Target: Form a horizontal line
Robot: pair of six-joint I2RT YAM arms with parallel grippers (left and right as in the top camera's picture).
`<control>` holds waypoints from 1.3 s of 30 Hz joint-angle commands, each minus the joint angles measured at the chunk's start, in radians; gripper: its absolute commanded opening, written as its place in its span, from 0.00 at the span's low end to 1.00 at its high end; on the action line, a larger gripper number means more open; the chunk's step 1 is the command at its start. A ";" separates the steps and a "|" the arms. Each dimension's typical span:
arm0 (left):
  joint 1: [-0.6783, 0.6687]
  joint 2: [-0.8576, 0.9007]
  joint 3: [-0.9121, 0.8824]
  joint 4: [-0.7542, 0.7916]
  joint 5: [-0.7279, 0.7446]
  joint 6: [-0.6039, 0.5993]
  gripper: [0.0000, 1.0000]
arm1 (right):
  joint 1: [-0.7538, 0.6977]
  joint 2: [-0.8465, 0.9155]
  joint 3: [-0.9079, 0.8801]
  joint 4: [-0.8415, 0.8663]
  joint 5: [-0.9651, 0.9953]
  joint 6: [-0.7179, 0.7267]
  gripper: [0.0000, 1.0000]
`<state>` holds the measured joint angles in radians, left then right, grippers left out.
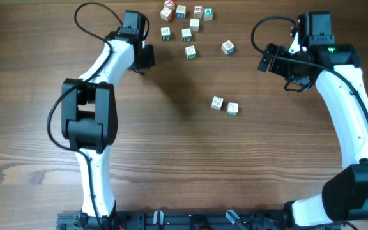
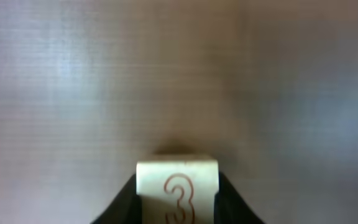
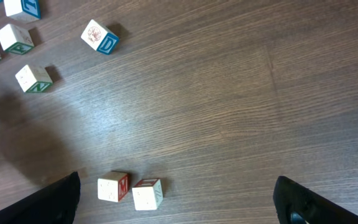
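Nearest the arm bases, mid-counter (image 1: 171, 160), the horizontal line (image 1: 217, 102) is sitting as only two pale cubes. One of them is showing a red M in the right wrist view. Its neighbour (image 1: 232, 108) is lying just beside it, slightly askew, and I cannot tell whether the two are touching.

Further out, I am working the left end effector (image 2: 176, 202). Its dark fingers (image 2: 126, 205) are pressing against both flanks of a cube marked 3 (image 2: 176, 177), so it is gripping that cube.

The right end effector (image 3: 179, 208) is hanging above the counter with its jaws spread wide, nothing between them.

Beyond both, a loose cube (image 1: 227, 46) and another (image 1: 190, 52) are lying well apart. At the far edge a scatter of like cubes (image 1: 186, 34) is resting in no order.
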<state>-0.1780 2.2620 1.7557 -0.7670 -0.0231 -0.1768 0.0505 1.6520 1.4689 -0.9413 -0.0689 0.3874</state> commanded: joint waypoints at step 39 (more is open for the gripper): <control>-0.229 -0.248 -0.429 0.326 0.214 0.781 1.00 | 0.000 0.011 0.002 0.046 0.114 -0.021 1.00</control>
<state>-0.4026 2.0724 1.3468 -0.4561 0.2211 0.7292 0.0505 1.6520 1.4689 -0.8959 0.0277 0.3763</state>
